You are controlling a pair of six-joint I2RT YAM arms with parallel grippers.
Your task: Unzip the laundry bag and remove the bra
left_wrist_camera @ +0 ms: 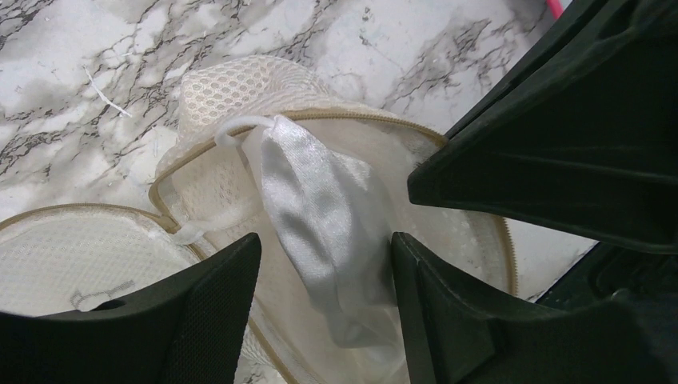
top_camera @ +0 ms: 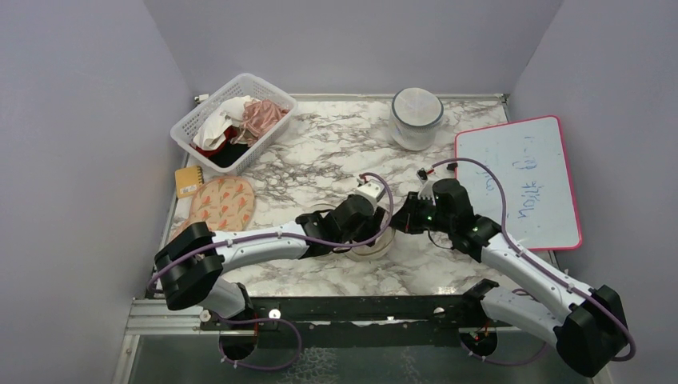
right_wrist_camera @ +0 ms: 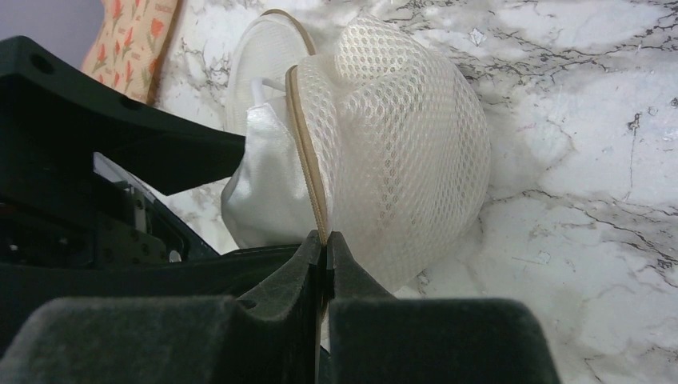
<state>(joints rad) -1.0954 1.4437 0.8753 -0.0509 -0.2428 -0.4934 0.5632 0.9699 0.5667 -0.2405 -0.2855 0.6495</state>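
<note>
On the table (top_camera: 320,152), the right gripper (right_wrist_camera: 326,248) is clamping the rim of the laundry bag (right_wrist_camera: 400,160), likely steadying it, while the left gripper (left_wrist_camera: 320,248), fingers apart, is straddling the bra (left_wrist_camera: 312,200) at the bag's mouth.

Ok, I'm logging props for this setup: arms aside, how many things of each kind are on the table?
Round mesh pod: 1 (cream laundry bag)
Greyish-white lidded jar: 1
Basket of clothes: 1
Whiteboard: 1
Floral pad: 1
Small yellow item: 1
Garment in the open bag: 1 (bra)
Total: 7
</note>
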